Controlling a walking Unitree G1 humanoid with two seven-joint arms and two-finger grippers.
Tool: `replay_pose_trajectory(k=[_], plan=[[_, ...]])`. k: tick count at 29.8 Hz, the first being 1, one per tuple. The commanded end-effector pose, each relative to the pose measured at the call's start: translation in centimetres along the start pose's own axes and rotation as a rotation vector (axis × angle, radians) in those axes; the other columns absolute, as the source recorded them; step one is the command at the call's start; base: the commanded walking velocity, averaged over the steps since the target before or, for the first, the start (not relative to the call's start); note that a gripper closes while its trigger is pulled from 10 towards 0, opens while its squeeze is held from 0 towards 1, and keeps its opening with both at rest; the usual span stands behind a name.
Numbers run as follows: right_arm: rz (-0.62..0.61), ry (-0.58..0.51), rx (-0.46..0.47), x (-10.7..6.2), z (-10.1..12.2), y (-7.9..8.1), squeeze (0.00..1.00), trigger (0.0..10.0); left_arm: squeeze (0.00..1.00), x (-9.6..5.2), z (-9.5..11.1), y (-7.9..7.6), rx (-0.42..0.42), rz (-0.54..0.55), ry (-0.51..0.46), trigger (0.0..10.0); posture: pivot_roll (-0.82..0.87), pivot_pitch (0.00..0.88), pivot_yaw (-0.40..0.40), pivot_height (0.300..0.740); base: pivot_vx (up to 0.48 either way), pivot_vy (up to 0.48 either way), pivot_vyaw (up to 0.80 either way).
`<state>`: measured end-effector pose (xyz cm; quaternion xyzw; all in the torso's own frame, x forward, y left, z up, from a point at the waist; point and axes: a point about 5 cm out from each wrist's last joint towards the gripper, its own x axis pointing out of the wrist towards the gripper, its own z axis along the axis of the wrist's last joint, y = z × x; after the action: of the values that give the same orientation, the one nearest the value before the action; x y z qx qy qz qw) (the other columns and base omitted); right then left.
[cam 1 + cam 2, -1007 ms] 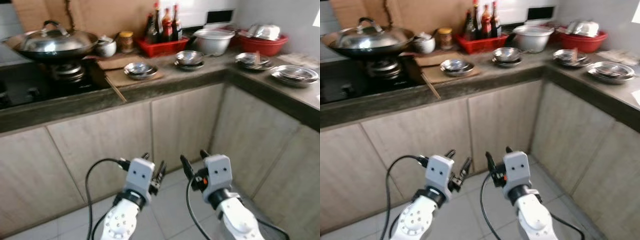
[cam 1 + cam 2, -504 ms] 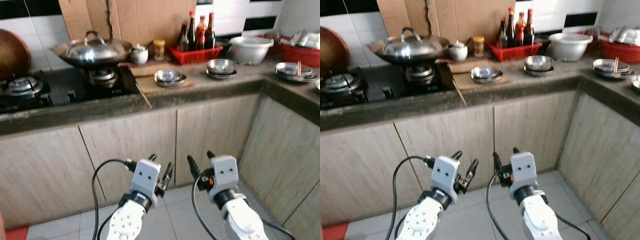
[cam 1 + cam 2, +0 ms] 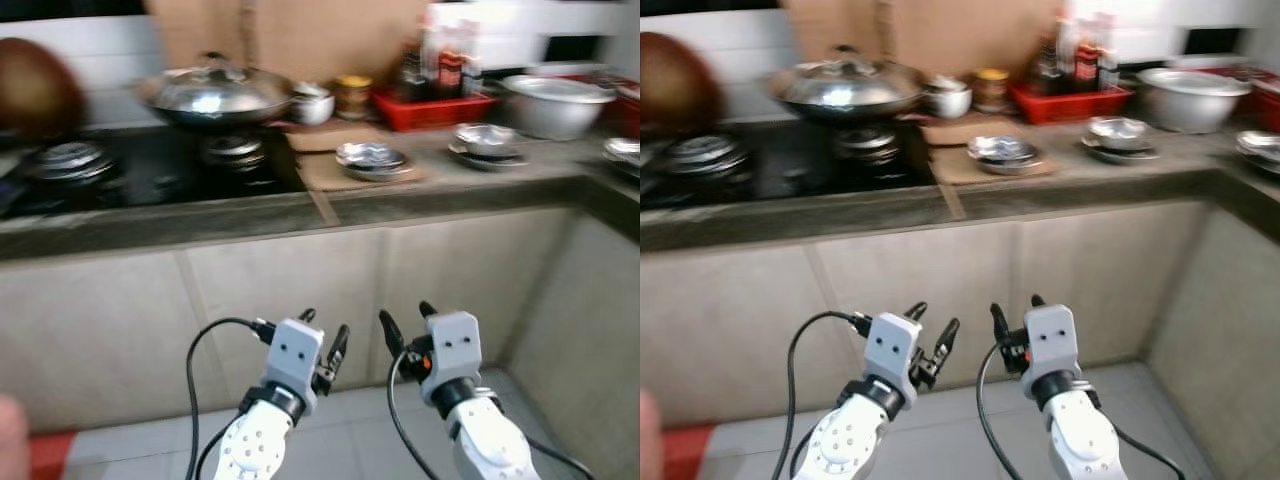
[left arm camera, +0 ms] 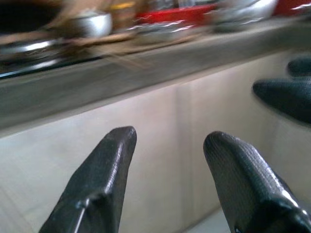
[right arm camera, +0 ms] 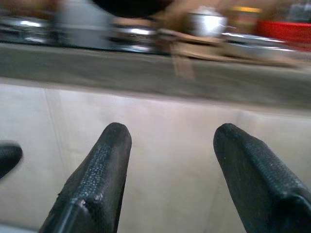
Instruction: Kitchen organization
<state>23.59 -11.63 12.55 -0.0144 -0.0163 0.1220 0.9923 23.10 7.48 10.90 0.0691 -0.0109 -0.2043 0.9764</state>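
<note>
The picture is blurred. A kitchen counter (image 3: 420,195) runs across the view with a lidded steel wok (image 3: 215,92) on a black gas hob (image 3: 130,175). Stacked steel bowls (image 3: 370,157) sit on a flat piece of cardboard, and more steel bowls (image 3: 485,142) lie to the right. A red basket of dark bottles (image 3: 440,85) and a large white bowl (image 3: 558,100) stand at the back. My left gripper (image 3: 322,336) and right gripper (image 3: 405,322) hang low in front of the cabinet doors, both open and empty. Open fingers (image 4: 104,179) face the cabinet front in the left wrist view; the right wrist view shows open fingers (image 5: 99,179) too.
A brown round chopping board (image 3: 35,95) leans at the far left by a second burner (image 3: 60,160). Cardboard (image 3: 290,35) stands against the back wall. A small white pot (image 3: 312,103) and a jar (image 3: 352,95) sit behind the flat piece of cardboard. A red patch (image 3: 50,452) lies on the tiled floor.
The whole picture has shifted right, so the camera has turned further left. Both grippers keep the same pose, open and low.
</note>
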Motion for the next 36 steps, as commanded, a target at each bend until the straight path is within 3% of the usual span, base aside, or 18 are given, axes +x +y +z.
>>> replay_pose_trajectory(k=[1, 36], plan=[[0.001, -0.01, 0.011, 0.2, 0.2, 0.1, 0.0, 10.0, 0.0, 0.0, 0.2, 0.3, 0.003, 0.012, -0.004, 10.0, 0.0, 0.0, -0.036, 0.74, 0.289, 0.0, 0.0], [-0.025, -0.045, -0.022, 1.9, 1.1, -0.7, 0.0, 10.0, 0.0, 0.1, 0.2, 0.2, 0.0, 0.011, -0.005, 10.0, 0.01, 0.0, -0.039, 0.74, 0.289, 0.0, 0.0]])
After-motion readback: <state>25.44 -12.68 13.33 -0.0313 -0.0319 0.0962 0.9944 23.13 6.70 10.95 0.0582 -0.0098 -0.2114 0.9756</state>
